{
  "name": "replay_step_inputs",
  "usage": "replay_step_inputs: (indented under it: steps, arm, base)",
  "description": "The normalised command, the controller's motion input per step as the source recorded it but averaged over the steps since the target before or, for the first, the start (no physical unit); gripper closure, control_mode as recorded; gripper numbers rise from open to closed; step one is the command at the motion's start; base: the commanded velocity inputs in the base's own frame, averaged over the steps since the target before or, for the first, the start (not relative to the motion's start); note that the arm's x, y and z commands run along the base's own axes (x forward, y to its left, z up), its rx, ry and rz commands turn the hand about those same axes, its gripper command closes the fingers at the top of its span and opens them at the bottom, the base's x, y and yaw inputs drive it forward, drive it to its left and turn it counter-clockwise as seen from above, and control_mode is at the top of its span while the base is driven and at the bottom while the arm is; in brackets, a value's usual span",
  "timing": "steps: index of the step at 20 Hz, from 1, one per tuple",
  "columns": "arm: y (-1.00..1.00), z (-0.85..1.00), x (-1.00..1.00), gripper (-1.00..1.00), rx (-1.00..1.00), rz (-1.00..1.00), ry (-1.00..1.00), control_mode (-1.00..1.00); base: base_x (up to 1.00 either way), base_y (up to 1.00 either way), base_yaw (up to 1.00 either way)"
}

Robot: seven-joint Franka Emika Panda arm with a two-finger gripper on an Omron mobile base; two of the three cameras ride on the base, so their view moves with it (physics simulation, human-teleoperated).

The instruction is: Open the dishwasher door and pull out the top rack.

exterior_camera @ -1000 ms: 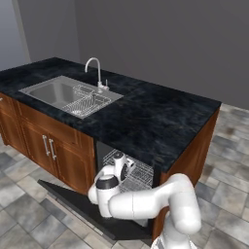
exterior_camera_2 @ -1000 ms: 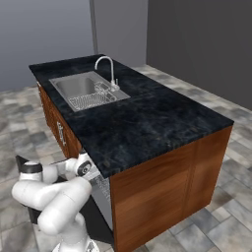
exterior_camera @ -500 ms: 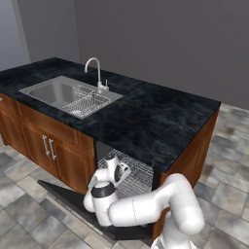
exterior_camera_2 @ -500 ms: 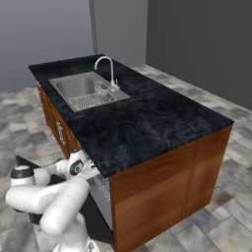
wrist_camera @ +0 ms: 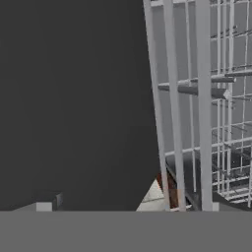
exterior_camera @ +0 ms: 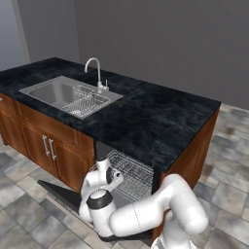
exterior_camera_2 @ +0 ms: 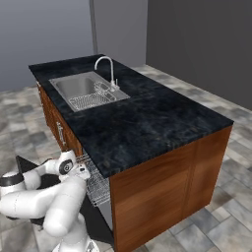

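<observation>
- Dishwasher door [exterior_camera: 61, 192] lies folded down flat toward the floor, so I judge the first half of the job done; it has to be down for any basket to slide out over it.
- I see the top rack [exterior_camera: 129, 174] drawn partway out from under the black counter [exterior_camera: 146, 114], its white wire grid hanging over the lowered door.
- From the hand view I'm looking close along the rack's front wires [wrist_camera: 174, 113], with the dark door panel [wrist_camera: 74, 98] beside them.
- I read the gripper [exterior_camera: 113, 176] as spread fully wide and hooking one finger behind the rack's front wires.
- My guess is the open jaws are still pulling the rack out by that hooked finger.
- Sink [exterior_camera: 65, 95] and faucet [exterior_camera: 95, 73] sit close together.
</observation>
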Motion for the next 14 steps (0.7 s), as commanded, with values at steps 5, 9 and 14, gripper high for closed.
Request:
replay_step_inputs:
  steps: [5, 9, 14]
  arm:
    - [0.71, -0.58, -0.83, -1.00, 0.00, -0.08, 0.24, -1.00]
    - [0.78, -0.55, -0.97, -1.00, 0.00, -0.09, 0.19, -1.00]
    - [0.77, -0.43, -1.00, -1.00, 0.00, -0.09, 0.09, -1.00]
  base:
    - [0.00, 0.00, 0.00]
    - [0.00, 0.00, 0.00]
    - [0.00, 0.00, 0.00]
